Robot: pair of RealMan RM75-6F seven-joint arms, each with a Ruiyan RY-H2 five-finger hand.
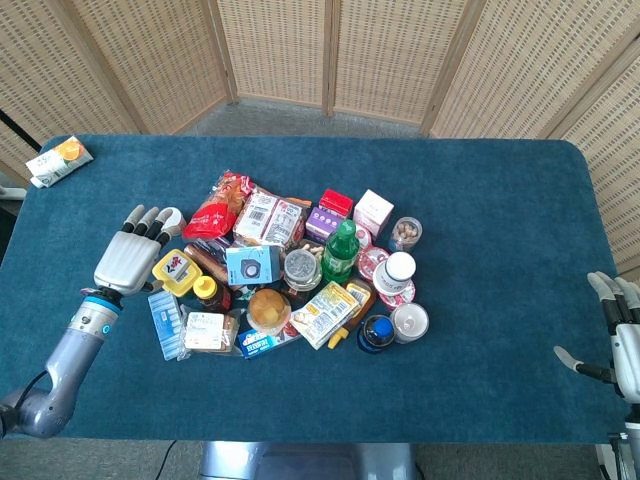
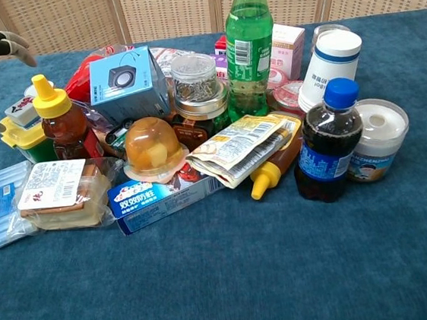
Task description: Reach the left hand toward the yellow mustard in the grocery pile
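Woven screens stand behind a blue-covered table (image 1: pixel 480 200) heaped with groceries. The left hand (image 1: pixel 130 258), fingers spread and holding nothing, hangs near the table's left edge, just beside a yellow-lidded tub (image 1: pixel 176 272) at the pile's left fringe. The yellow mustard (image 1: pixel 353 305) lies tipped under a snack packet (image 1: pixel 322 313) toward the front edge, well apart. The reach looks barely begun; next it calls for crossing over the pile. The right hand (image 1: pixel 622 335) rests open at the right edge.

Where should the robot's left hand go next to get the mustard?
Probably further right, across the pile. The left hand is open at the pile's left edge, by the yellow tub, while the mustard bottle lies tipped over on the far side, partly under a snack packet.
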